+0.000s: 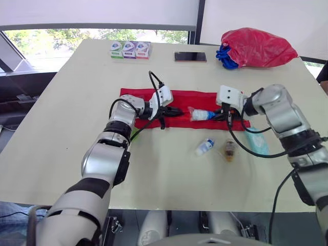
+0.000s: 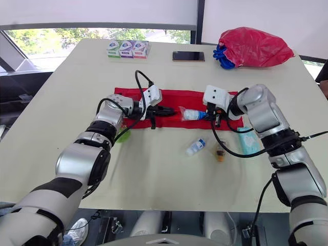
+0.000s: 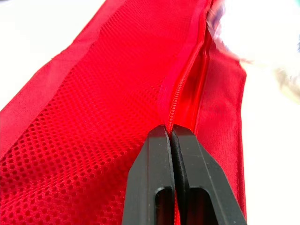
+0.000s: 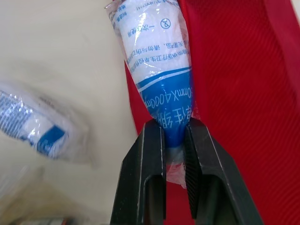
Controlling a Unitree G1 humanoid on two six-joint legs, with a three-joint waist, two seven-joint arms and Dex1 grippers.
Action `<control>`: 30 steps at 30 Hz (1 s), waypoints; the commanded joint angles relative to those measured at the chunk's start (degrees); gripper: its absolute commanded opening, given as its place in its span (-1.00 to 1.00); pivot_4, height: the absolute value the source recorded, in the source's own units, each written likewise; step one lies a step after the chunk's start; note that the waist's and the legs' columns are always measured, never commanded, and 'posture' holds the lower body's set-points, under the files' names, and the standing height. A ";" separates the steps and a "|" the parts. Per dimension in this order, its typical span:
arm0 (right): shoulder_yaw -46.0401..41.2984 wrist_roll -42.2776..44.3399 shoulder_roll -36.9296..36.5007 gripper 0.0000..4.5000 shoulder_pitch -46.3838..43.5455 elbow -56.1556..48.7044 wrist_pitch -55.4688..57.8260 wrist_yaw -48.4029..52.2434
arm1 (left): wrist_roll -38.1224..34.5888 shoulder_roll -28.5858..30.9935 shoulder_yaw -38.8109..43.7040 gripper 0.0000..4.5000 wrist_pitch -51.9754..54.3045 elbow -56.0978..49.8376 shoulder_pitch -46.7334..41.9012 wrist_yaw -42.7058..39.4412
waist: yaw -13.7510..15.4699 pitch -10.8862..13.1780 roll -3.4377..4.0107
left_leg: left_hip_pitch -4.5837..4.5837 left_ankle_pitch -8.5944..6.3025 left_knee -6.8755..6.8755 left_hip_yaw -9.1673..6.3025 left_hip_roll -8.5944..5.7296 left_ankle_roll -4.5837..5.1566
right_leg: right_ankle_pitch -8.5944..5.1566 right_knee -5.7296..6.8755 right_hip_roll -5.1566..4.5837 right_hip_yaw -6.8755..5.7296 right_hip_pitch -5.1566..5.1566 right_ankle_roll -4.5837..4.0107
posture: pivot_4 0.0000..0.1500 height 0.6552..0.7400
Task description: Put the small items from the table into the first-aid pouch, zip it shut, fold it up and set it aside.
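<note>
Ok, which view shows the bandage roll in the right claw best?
Right wrist view: the bandage roll is close, its blue end pinched in the right claw over the red pouch. Both eye views show it small on the pouch. The left wrist view faces the zipper.

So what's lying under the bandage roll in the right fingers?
Partly the red pouch, partly bare table. The pouch edge directly beneath the roll is covered, so its zip there cannot be seen.

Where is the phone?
In the eye views the phone lies near the table's far edge, between the boxes on the left and the red bag.
</note>
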 commanded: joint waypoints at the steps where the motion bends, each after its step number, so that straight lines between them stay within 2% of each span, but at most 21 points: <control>1: 0.71 -2.24 -3.77 -1.00 1.66 -9.10 7.69 -2.73 | -1.25 -1.60 0.51 -1.00 0.99 -2.90 -1.34 0.44 | 0.08 0.00 0.00 | 0.00 -0.01 0.01 -0.02 0.00 0.01 | 0.00 0.01 0.00 -0.01 0.00 0.00 | 1.00 1.00; 7: 3.61 -3.55 -4.56 -1.00 3.95 -16.28 18.09 -8.44 | -0.72 -4.55 -0.34 -1.00 2.28 -4.78 -0.31 2.53 | 0.01 0.00 0.00 | 0.02 -0.06 0.02 -0.03 -0.01 0.10 | 0.00 0.05 0.00 -0.01 0.00 0.00 | 1.00 1.00; 13: 4.80 -2.54 -1.92 -1.00 4.69 -18.39 23.09 -14.19 | -0.54 -6.07 -1.54 -1.00 6.27 -11.11 2.87 4.86 | -0.10 -0.01 0.00 | 0.02 -0.05 0.02 -0.05 -0.01 0.09 | 0.00 0.05 -0.01 0.00 0.00 0.00 | 1.00 1.00; 21: 4.77 -3.34 5.00 -1.00 3.16 -12.16 27.02 -25.19 | -1.38 -5.48 -3.29 -1.00 10.74 -21.65 8.50 4.30 | -0.06 -0.02 0.01 | 0.05 -0.03 0.01 -0.04 0.00 0.05 | 0.00 0.07 0.00 0.01 0.01 0.00 | 1.00 1.00; 30: 2.39 -0.73 15.08 -1.00 0.03 -9.43 33.33 -33.69 | -2.41 -6.59 -4.18 -1.00 13.60 -26.35 10.60 4.69 | -0.08 -0.06 0.04 | 0.06 -0.01 0.00 -0.05 -0.01 0.02 | 0.00 0.08 0.00 0.01 0.01 -0.01 | 1.00 1.00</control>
